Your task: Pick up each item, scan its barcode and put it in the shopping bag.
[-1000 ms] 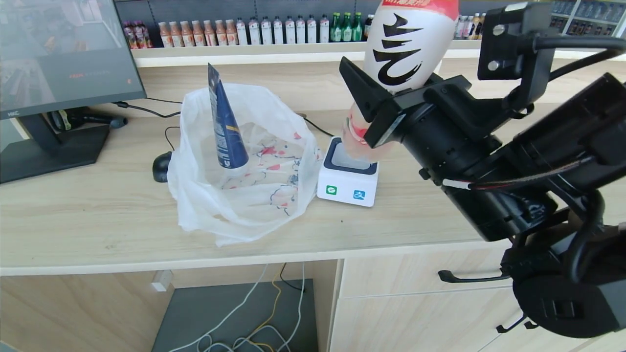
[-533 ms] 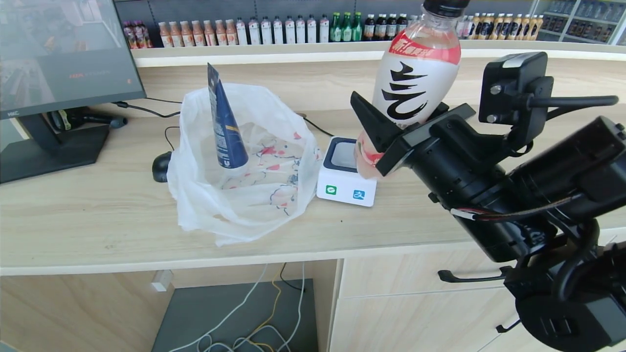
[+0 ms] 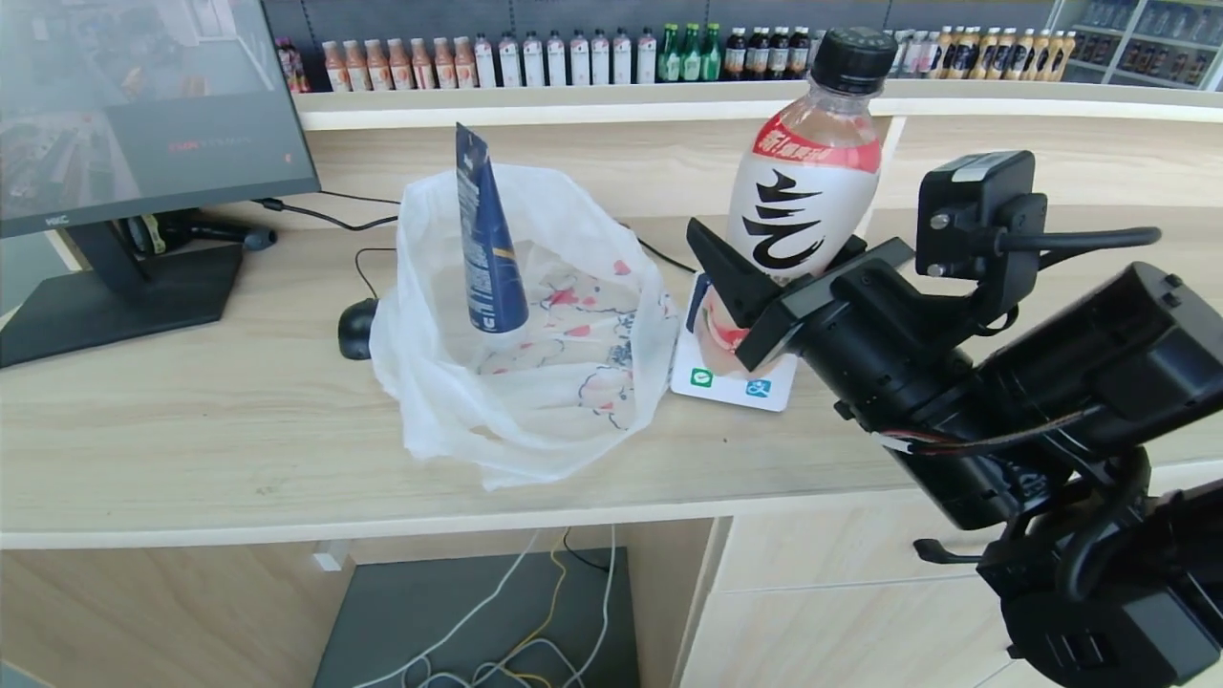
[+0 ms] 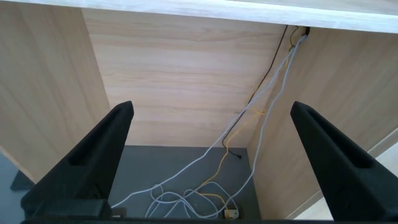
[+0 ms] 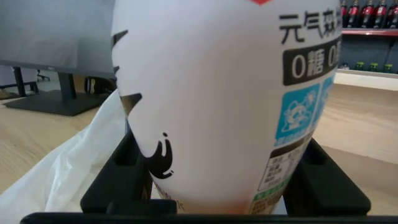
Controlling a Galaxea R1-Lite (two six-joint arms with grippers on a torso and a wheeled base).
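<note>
While the drink bottle (image 3: 810, 182) is clamped upright in the right hand (image 3: 798, 272) over the barcode scanner (image 3: 731, 387), the left hand (image 4: 211, 112) is spread wide open, empty.

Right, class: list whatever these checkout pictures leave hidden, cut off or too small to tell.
- Head view: scanner top, behind the bottle and right gripper.
- Head view: mouse, partly behind the shopping bag.
- Right wrist view: bottle's cap, cut off by the edge.

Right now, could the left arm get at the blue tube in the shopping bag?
Probably not directly: the left tool hangs open in front of the countertop's edge, while the blue tube stands in the shopping bag on top.
</note>
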